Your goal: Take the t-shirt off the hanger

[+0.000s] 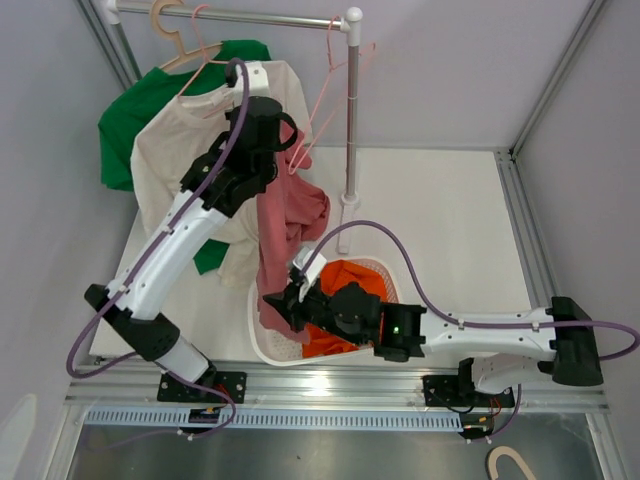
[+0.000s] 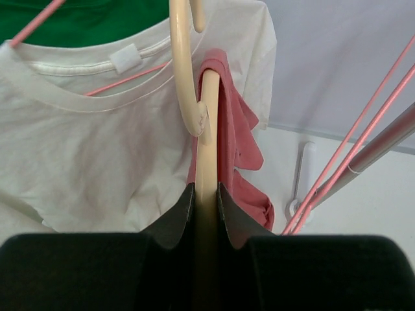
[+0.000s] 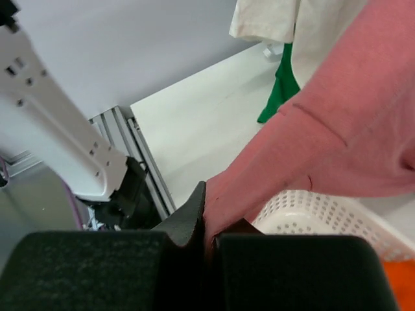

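High above the white basket (image 1: 268, 348), left gripper (image 2: 206, 194) clamping tight on the cream hanger (image 2: 207, 136), pink t-shirt (image 1: 285, 215) draping from it down to the basket's left rim, right gripper (image 3: 206, 217) pinching closed on the shirt's lower edge there.

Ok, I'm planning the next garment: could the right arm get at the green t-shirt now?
Probably not: the right gripper is shut on the pink t-shirt by the basket, and the left arm blocks the way.
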`<action>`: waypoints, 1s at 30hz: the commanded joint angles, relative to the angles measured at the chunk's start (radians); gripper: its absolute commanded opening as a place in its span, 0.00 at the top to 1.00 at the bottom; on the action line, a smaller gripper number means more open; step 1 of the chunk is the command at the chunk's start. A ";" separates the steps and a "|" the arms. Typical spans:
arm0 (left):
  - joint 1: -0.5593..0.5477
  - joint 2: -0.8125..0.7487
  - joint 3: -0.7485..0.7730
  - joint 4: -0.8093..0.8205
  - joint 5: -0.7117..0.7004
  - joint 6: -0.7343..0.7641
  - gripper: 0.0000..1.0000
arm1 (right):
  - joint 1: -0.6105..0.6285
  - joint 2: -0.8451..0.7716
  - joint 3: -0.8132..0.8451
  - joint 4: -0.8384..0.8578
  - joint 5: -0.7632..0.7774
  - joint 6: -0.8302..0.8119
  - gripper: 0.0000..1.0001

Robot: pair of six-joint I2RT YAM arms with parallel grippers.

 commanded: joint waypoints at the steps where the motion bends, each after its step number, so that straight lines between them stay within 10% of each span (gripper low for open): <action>1: 0.018 0.062 0.121 0.111 -0.028 0.055 0.99 | 0.062 -0.081 -0.045 -0.045 0.071 0.079 1.00; 16: 0.071 0.248 0.473 0.048 0.017 0.148 0.99 | 0.199 -0.185 -0.296 -0.106 0.178 0.366 1.00; 30: 0.064 0.088 0.403 -0.141 0.178 0.021 0.99 | -0.060 0.010 -0.099 -0.095 -0.004 0.234 1.00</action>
